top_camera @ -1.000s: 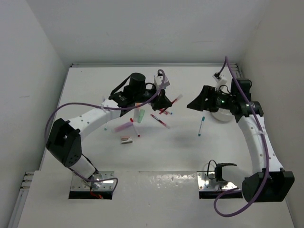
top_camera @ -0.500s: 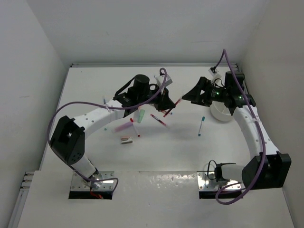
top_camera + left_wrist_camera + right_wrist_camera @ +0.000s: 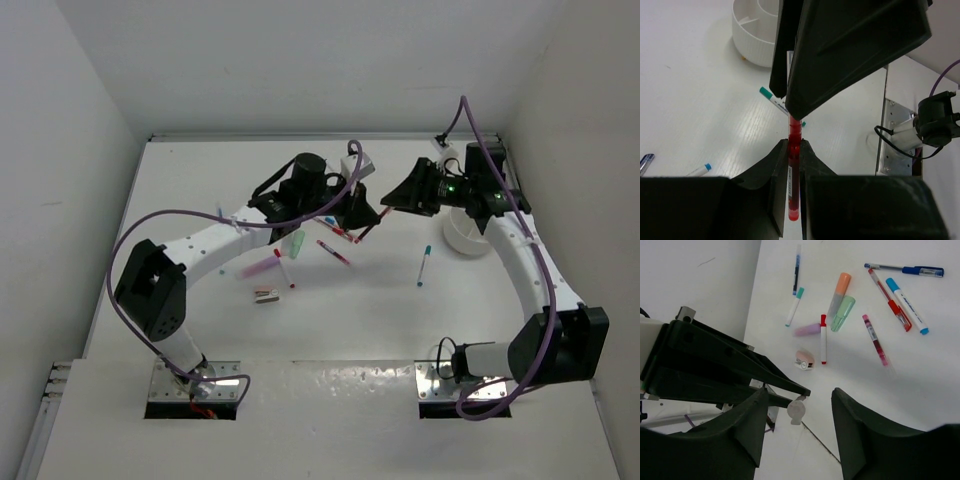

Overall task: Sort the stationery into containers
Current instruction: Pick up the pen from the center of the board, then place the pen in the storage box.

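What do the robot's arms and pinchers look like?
The left arm and right arm are white tubes with chunky black joints. A purple cable loops along each. The left gripper and right gripper have flat black wedge-shaped fingers.

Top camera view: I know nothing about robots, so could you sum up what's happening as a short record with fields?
Left gripper: shut on red pen, held above the table
Right gripper: open, straddling that pen's far end
White tub: on the table's right side, dividers inside
Loose on table: teal-capped pen, green highlighter, small block, more pens
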Robot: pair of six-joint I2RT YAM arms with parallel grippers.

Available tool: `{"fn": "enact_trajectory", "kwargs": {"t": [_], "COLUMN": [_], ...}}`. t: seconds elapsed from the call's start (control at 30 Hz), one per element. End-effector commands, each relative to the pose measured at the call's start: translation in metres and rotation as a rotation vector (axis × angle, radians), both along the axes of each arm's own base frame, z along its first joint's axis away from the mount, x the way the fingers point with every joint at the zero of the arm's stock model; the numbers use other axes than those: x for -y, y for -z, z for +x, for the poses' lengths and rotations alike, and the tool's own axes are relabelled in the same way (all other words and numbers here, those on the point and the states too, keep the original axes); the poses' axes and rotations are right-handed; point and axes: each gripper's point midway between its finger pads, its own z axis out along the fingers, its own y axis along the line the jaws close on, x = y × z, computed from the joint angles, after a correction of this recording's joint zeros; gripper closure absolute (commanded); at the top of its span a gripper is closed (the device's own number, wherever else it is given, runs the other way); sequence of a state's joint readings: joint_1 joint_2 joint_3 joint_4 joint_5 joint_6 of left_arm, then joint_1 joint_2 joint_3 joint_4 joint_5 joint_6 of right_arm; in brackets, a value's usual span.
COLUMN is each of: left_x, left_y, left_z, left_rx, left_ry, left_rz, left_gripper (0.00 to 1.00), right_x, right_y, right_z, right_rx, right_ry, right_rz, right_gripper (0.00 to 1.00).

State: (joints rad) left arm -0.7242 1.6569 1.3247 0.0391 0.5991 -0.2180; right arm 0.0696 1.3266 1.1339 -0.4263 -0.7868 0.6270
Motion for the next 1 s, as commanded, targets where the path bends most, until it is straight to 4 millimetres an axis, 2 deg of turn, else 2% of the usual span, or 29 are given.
{"fn": "enact_trajectory", "kwargs": {"t": [0.0, 0.17, 0.2, 0.23, 0.3, 0.33, 0.37, 0.4, 0.43, 0.5, 0.53, 0.57, 0.6, 0.67, 0.7, 0.77, 0.8, 0.9, 0.97], "left_x": [0.011, 0.017, 0.016, 0.016, 0.016, 0.015, 0.012, 0.009, 0.002, -0.011, -0.025, -0.034, -0.051, -0.066, -0.078, -0.087, -0.092, -0.099, -0.1], "left_y": [-0.024, -0.024, -0.024, -0.024, -0.023, -0.023, -0.021, -0.022, -0.02, -0.022, -0.014, -0.018, -0.013, -0.009, -0.004, 0.0, 0.002, 0.009, 0.013], "left_z": [0.005, 0.002, 0.002, 0.002, 0.002, 0.002, 0.006, 0.008, 0.014, 0.024, 0.033, 0.038, 0.052, 0.06, 0.067, 0.069, 0.07, 0.068, 0.067], "left_rx": [0.044, 0.043, 0.046, 0.046, 0.049, 0.052, 0.049, 0.054, 0.048, 0.063, 0.042, 0.05, 0.038, 0.052, 0.035, 0.041, 0.042, 0.056, 0.064], "left_ry": [-0.002, 0.011, 0.01, 0.012, 0.009, 0.007, -0.015, -0.029, -0.056, -0.101, -0.139, -0.169, -0.242, -0.274, -0.317, -0.324, -0.334, -0.345, -0.346], "left_rz": [-0.05, -0.052, -0.053, -0.053, -0.047, -0.044, -0.032, -0.027, -0.011, 0.003, 0.036, 0.037, 0.067, 0.106, 0.137, 0.16, 0.165, 0.169, 0.17], "left_gripper": [1.0, 1.0, 1.0, 0.99, 0.71, 0.59, 0.4, 0.34, 0.22, 0.2, 0.19, 0.19, 0.0, 0.0, 0.0, 0.0, 0.0, 0.0, 0.0], "right_x": [-0.005, -0.004, -0.004, -0.003, -0.001, 0.001, 0.005, 0.008, 0.016, 0.03, 0.05, 0.066, 0.098, 0.14, 0.172, 0.209, 0.235, 0.272, 0.284], "right_y": [-0.009, -0.007, -0.006, -0.008, -0.008, -0.011, -0.009, -0.01, -0.014, -0.015, -0.018, -0.017, -0.023, -0.023, -0.026, -0.029, -0.03, -0.036, -0.034], "right_z": [0.004, 0.007, 0.008, 0.009, 0.01, 0.011, 0.01, 0.009, 0.012, 0.01, 0.012, 0.017, 0.026, 0.034, 0.037, 0.043, 0.043, 0.051, 0.058], "right_rx": [0.055, 0.075, 0.073, 0.088, 0.09, 0.121, 0.118, 0.131, 0.185, 0.202, 0.233, 0.243, 0.274, 0.277, 0.285, 0.305, 0.299, 0.318, 0.302], "right_ry": [-0.017, -0.016, -0.018, -0.016, -0.008, -0.011, -0.002, 0.001, 0.008, 0.032, 0.062, 0.112, 0.183, 0.294, 0.359, 0.451, 0.518, 0.609, 0.627], "right_rz": [-0.001, -0.03, -0.035, -0.045, -0.062, -0.083, -0.111, -0.135, -0.19, -0.251, -0.31, -0.373, -0.443, -0.565, -0.625, -0.711, -0.734, -0.778, -0.791], "right_gripper": [0.49, 0.69, 0.8, 0.86, 1.0, 1.0, 1.0, 1.0, 1.0, 1.0, 1.0, 1.0, 1.0, 1.0, 1.0, 1.0, 1.0, 1.0, 1.0]}}
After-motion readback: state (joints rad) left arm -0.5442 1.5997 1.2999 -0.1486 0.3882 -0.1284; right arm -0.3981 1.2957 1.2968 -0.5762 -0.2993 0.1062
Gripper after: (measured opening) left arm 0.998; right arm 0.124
